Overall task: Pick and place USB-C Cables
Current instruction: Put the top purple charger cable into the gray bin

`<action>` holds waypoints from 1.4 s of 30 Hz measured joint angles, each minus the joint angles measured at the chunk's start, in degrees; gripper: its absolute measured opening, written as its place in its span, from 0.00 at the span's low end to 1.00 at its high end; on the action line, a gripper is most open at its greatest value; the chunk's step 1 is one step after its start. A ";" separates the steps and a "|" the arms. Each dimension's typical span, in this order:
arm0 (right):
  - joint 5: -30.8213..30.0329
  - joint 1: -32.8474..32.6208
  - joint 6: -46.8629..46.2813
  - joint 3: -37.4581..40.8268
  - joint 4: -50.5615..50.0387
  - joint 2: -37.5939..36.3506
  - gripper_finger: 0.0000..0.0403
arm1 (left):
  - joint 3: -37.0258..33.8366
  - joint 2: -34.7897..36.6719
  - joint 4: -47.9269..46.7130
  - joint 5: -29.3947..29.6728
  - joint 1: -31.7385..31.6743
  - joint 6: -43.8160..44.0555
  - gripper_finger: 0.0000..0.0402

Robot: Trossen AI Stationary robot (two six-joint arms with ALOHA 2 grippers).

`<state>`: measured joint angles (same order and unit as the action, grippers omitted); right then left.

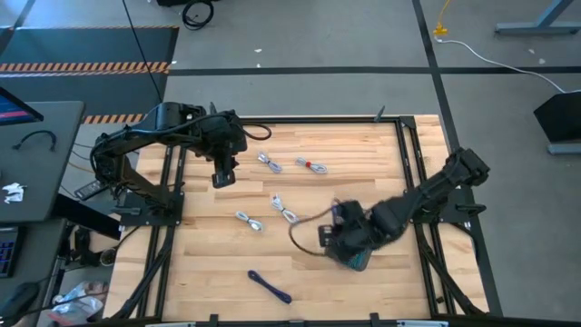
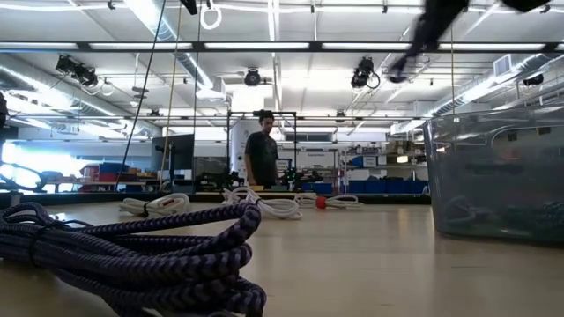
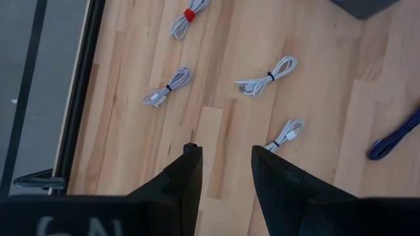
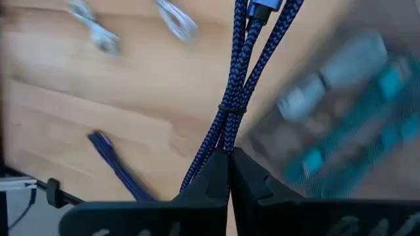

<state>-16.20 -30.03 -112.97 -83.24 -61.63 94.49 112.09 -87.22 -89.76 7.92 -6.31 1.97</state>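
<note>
Right now the right claw (image 4: 228,164) is pinched fully together on a dark blue-purple braided USB-C cable bundle (image 4: 246,72), fingers meeting with the strands clamped between the tips. Cable runs up and away from the claw in the right wrist view, blue connector at its far end. Right arm reaches in from the right side of the light wooden plank tabletop (image 1: 300,200), elbow out near the frame, wrist angled over the grey translucent rectangular tray (image 2: 498,172); teal bundles show blurred inside it (tray sits at the tabletop's right-front area, mostly hidden under the arm in the high view).

Left claw (image 3: 226,160) is parted, a plain gap between the two dark fingers, nothing held or touched. Left arm is folded near the tabletop's back-left corner, claw hanging over bare wood.

Loose cables on the tabletop:
- white/silver bundle with a red tie (image 1: 312,164), toward the back
- white/silver bundle (image 1: 270,163) just beside it, apart
- white/silver bundle (image 1: 284,209) near the middle
- white/silver bundle (image 1: 249,220) to its left
- second dark blue-purple bundle (image 1: 270,286) near the front edge, well apart from the rest

In the low view a person (image 2: 262,150) stands in the room beyond the tabletop.
</note>
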 joint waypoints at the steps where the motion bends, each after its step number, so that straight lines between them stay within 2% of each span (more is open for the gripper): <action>1: 1.02 -1.22 -3.75 0.00 -0.87 0.13 0.01 | -0.01 0.00 0.03 0.10 0.00 -0.19 0.34; 6: 7.06 -5.99 -19.71 0.00 -5.64 0.53 0.01 | -0.02 0.00 0.17 2.72 0.00 -0.32 0.34; 10: 14.57 -6.79 -21.92 0.00 -8.72 1.15 0.01 | -0.02 0.02 0.41 4.26 0.00 -0.32 0.34; 15: 13.49 -5.08 -21.82 1.61 -12.74 1.26 0.01 | 0.00 0.02 0.72 4.50 0.00 -0.32 0.34; 18: 12.91 -4.31 -21.47 3.84 -11.70 1.23 0.01 | -0.01 0.02 0.79 4.50 0.00 -0.73 0.34; 29: 13.55 -3.93 -21.01 15.76 3.90 1.28 0.01 | -0.01 0.02 1.75 4.50 -0.01 -1.16 0.34; 36: 15.51 -3.91 -21.01 21.52 9.92 1.28 0.01 | -0.02 0.02 2.14 4.50 0.00 -1.20 0.34; 42: 15.95 -3.90 -20.70 23.30 12.20 1.28 0.02 | 0.00 0.02 2.14 4.50 0.00 -1.20 0.34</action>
<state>-0.25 -33.93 -133.67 -59.94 -49.43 95.77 112.09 -87.20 -87.61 12.43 -6.31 0.78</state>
